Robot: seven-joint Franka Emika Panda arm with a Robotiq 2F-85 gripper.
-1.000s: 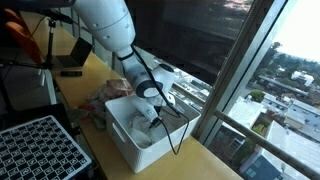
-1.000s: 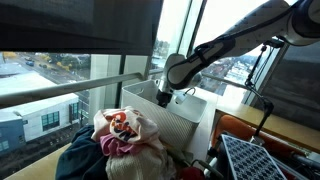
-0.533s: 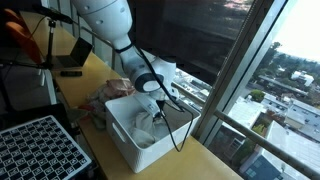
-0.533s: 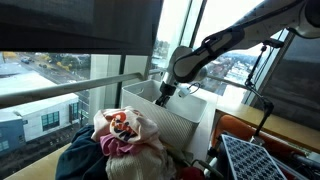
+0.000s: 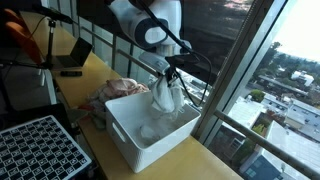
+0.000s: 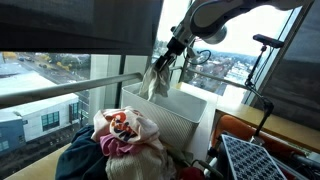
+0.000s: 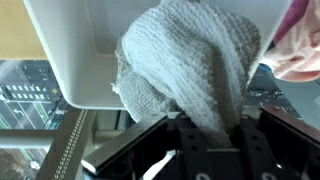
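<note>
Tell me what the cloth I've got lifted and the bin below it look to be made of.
Cloth: a soft knitted or waffle-weave fabric, likely cotton, pale grey and matte. The wrist view shows a bumpy, looped texture, and it hangs in limp folds.
Bin: probably rigid plastic, white with a textured, woven-look finish on its sides. Its walls look straight and evenly thin, with rounded corners.

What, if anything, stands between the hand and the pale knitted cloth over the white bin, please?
Nothing visible does: the hand is shut on the top of the cloth, which hangs from it over the white bin, beside the pile of clothes.
</note>
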